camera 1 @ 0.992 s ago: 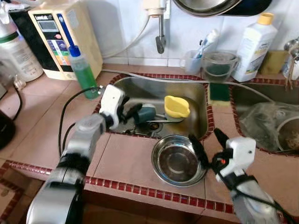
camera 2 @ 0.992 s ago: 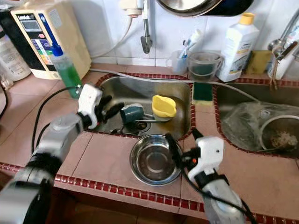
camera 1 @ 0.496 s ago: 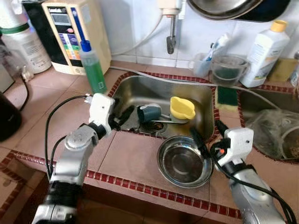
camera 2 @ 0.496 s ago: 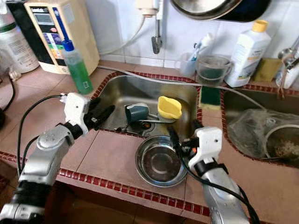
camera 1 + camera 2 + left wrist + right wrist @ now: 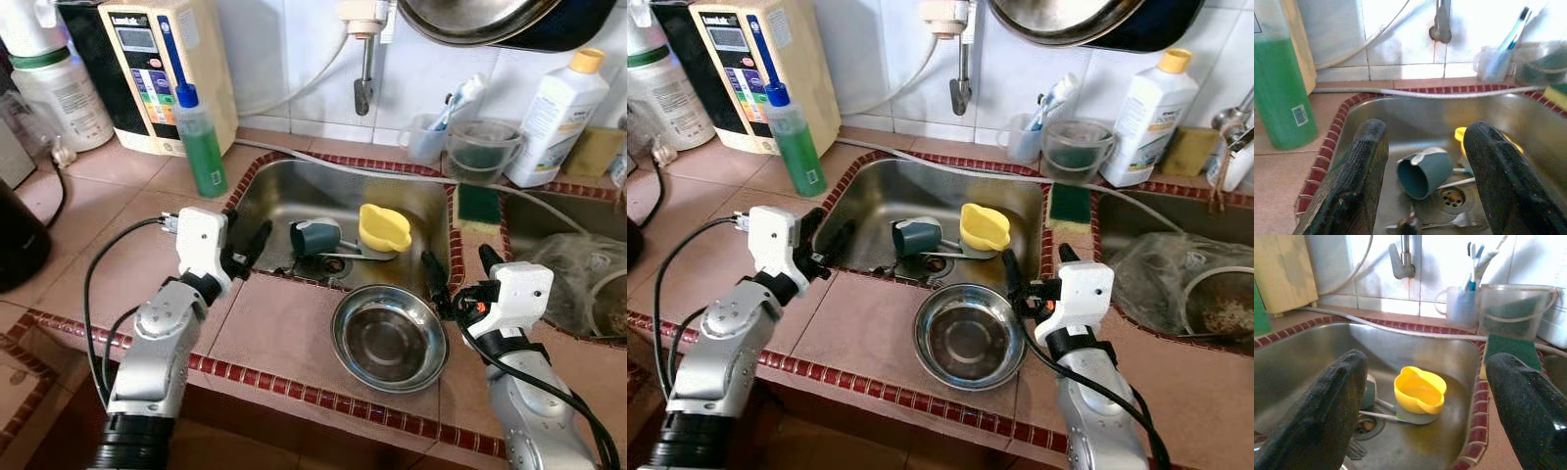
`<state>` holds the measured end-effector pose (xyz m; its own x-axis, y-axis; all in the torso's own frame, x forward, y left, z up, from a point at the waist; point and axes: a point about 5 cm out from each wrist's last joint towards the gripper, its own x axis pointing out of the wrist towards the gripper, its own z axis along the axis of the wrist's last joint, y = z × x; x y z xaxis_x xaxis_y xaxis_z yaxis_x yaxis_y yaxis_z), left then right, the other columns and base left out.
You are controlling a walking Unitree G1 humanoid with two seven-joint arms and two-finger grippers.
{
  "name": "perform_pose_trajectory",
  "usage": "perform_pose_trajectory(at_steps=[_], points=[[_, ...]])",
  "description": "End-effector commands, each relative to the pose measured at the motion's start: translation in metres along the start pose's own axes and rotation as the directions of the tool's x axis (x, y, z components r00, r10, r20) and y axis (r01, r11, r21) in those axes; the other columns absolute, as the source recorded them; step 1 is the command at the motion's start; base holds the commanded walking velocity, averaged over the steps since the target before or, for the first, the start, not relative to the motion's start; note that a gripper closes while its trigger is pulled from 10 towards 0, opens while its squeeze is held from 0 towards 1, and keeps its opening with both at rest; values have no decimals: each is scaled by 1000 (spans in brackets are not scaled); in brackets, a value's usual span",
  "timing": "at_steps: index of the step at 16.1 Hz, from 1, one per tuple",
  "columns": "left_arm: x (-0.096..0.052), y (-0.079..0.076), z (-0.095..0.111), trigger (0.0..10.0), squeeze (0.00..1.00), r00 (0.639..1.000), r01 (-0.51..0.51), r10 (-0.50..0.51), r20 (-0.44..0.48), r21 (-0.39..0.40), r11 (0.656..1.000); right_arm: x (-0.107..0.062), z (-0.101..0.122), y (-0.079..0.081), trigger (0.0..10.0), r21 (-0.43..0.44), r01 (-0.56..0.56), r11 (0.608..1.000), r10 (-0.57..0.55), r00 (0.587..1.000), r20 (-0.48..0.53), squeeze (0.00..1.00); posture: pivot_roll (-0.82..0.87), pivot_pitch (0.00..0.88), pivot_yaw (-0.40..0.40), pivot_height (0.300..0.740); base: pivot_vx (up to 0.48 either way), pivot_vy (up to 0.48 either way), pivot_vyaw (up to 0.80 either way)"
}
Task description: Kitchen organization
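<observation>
A steel bowl (image 5: 389, 337) stands empty on the tiled counter in front of the sink (image 5: 294, 191). In the sink a teal cup (image 5: 313, 236) lies on its side next to a yellow cup (image 5: 383, 227), with a spoon (image 5: 343, 257) by the drain. My left gripper (image 5: 250, 250) is open at the sink's left rim, pointing at the teal cup (image 5: 1425, 174) and apart from it. My right gripper (image 5: 457, 258) is open just right of the bowl, over the sink's front right corner, facing the yellow cup (image 5: 1419, 390).
A green soap bottle (image 5: 200, 144) and a water machine (image 5: 162, 69) stand at the back left. The tap (image 5: 363, 88) hangs over the sink. A sponge (image 5: 477, 204), clear jug (image 5: 480, 149) and white bottle (image 5: 556, 116) line the back right. A second sink (image 5: 573, 264) holds a plastic bag.
The camera has shifted. My left gripper has drawn back from the teal cup to the sink's left rim. My right gripper has moved only slightly up and to the right.
</observation>
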<state>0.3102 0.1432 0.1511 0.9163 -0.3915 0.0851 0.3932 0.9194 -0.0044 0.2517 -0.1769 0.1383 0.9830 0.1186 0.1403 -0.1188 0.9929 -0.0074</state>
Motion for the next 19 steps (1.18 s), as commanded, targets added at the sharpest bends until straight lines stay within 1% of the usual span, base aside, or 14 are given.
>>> perform_pose_trajectory(at_steps=[1,2,4,6,8,10,13,16,19], points=[[-2,-1,5,10000,0,1000,10,-10,24,-2,1000,3,2,1,10000,1,-4,1000,4,1000,18,0,-137,12,36,740,0,0,0],[-2,-2,4,10000,0,1000,10,-10,19,-13,1000,3,2,1,10000,7,-2,1000,2,1000,26,0,-138,10,36,740,0,0,0],[-1,-2,4,10000,0,1000,11,-11,13,-5,1000,3,2,0,10000,8,1,1000,-1,1000,29,0,-140,8,36,740,0,0,0],[-1,-2,4,10000,0,1000,12,-12,16,-8,1000,3,2,-1,10000,4,3,1000,-3,1000,29,0,-140,3,36,740,0,0,0],[0,-4,7,10000,0,999,26,-25,34,-27,999,3,2,-1,10000,3,2,1000,-2,1000,29,0,-141,0,36,740,0,0,0],[-1,-4,7,10000,0,999,28,-28,30,-31,999,4,1,0,10000,2,-1,1000,1,1000,28,0,-140,0,35,740,0,0,0],[0,-2,5,10000,0,1000,7,-7,1,-85,996,4,1,-1,10000,1,-3,1000,3,1000,26,0,-139,0,34,740,0,0,0],[0,-1,7,10000,0,1000,1,-1,3,-73,997,4,1,-1,10000,2,-4,1000,4,1000,27,0,-138,0,33,740,0,0,0],[1,0,7,10000,0,1000,0,-1,-8,-78,997,5,1,-1,10000,1,-3,1000,3,1000,31,0,-141,0,31,740,0,0,0]])
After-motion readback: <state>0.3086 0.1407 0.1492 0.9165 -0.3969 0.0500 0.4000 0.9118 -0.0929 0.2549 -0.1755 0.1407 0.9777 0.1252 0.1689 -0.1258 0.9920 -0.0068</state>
